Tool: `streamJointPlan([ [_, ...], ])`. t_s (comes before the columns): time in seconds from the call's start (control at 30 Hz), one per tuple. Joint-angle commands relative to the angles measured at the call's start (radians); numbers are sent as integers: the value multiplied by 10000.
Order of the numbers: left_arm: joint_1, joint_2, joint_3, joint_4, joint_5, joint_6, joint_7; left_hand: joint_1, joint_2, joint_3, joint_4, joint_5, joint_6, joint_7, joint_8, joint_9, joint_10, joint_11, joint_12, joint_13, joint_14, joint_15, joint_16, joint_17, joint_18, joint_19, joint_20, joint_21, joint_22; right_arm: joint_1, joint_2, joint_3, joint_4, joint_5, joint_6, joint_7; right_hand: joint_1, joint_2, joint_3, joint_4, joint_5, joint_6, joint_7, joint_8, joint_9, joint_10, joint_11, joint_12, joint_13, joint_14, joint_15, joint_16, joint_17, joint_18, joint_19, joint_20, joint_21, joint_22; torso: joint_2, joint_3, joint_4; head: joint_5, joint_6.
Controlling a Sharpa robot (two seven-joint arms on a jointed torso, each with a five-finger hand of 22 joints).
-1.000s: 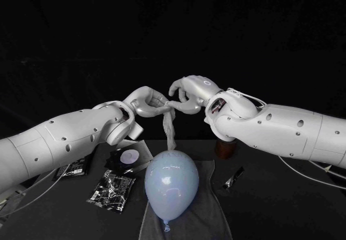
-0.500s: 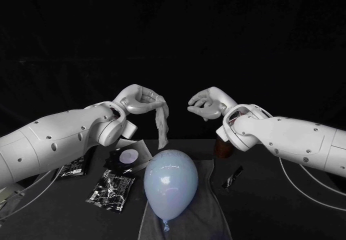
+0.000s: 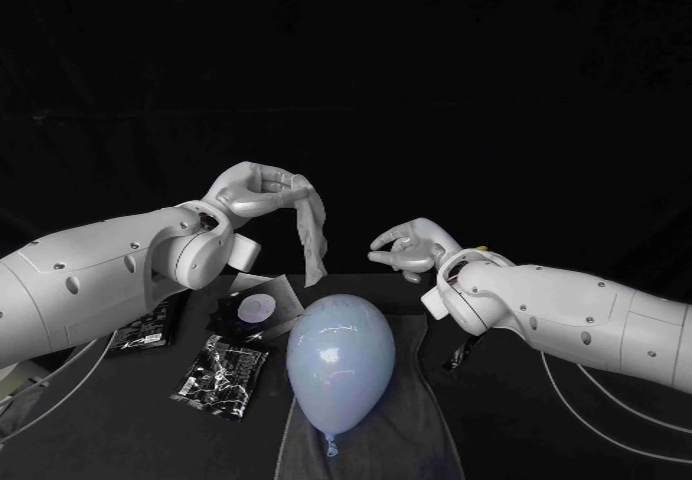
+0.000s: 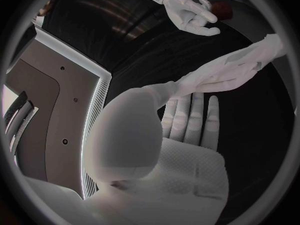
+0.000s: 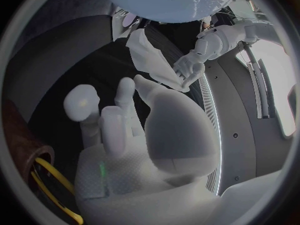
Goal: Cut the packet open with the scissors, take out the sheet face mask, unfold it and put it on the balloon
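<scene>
My left hand (image 3: 260,190) is raised above the table's left side and pinches the top of the folded white sheet mask (image 3: 310,235), which hangs down as a narrow strip. In the left wrist view the mask (image 4: 231,72) stretches away from the fingers (image 4: 187,120). Its lower end hangs just above the far tip of the pale blue balloon (image 3: 340,350). My right hand (image 3: 411,248) hovers to the right of the mask, apart from it, its fingers loosely bent and holding nothing. The right wrist view shows that hand (image 5: 125,120), the mask (image 5: 150,60) and the balloon (image 5: 169,0).
The balloon lies on a grey cloth (image 3: 382,440) at the table's middle. Black packets (image 3: 224,372) (image 3: 144,335) and an opened one (image 3: 253,310) lie to the left. The scissors (image 3: 462,352) stand in the brown cup, behind my right arm.
My right hand has let go of the mask and dropped down to the right. The left hand has lifted up and to the left, carrying the hanging mask alone.
</scene>
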Motion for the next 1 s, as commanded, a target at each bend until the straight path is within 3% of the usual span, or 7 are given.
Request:
streamJointPlan([
  [0.03,0,-35,20,59,642,473,343,-108,9,31,-42,27,-61,0,60,482,-57,13,-1,-2,-89,-2,-49,20,-171,-72,11,-36,-8,-122,127,6,-54,1065,673,188,-74,230,-188,47,-27,86,46,-35,-30,506,40,2193,1902,563,24,466,1185,-170,215,39,801,1096,-7,7,3,-20,-50],
  [0.37,0,-112,24,170,857,885,284,-370,218,44,-158,22,-253,40,172,725,-244,88,-62,-32,-311,75,-147,101,-271,-458,9,-58,-29,-323,740,10,-199,2232,1034,650,-206,395,-624,213,-2,-78,109,-210,-157,2052,112,5000,4439,1021,116,1150,2503,-411,647,131,2432,1759,-4,22,11,-19,-54],
  [0.67,0,-150,24,240,921,1054,244,-473,299,-5,-182,21,-326,54,243,851,-275,103,-60,-34,-352,91,-155,145,-296,-522,6,-54,-29,-342,1232,26,-402,2521,1018,1008,-243,391,-755,245,-1,-221,146,-338,-219,2192,152,5198,4625,1089,145,1226,2701,-466,750,152,2778,1838,-4,8,-2,-1,-106],
  [1.0,0,-150,24,330,936,1160,202,-528,345,-50,-202,20,-378,58,300,949,-291,105,-55,-34,-370,93,-156,177,-304,-538,5,-48,-27,-324,1354,89,-410,2912,754,1432,-231,422,-803,246,0,-149,152,-323,-218,2307,165,5336,4761,1089,163,1226,2701,-518,849,168,3086,1908,-22,-2,-3,25,-122],
])
